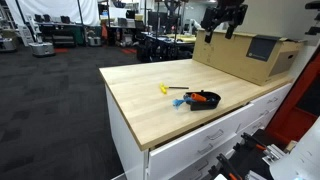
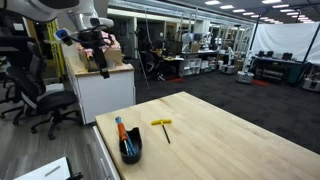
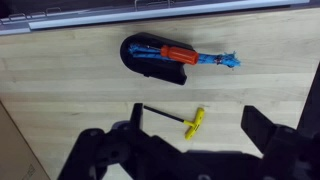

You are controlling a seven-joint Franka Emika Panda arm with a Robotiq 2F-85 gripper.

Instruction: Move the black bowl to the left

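Observation:
The black bowl sits near the front edge of the wooden table, with an orange-handled screwdriver and a blue rope lying in it. It shows in both exterior views and in the wrist view. My gripper hangs high in the air above the tabletop, far from the bowl, and also shows in an exterior view. In the wrist view its two fingers are spread apart with nothing between them.
A yellow-handled T-shaped key lies on the table beside the bowl. A big cardboard box stands at the table's back. The wooden tabletop has white drawers below its front edge.

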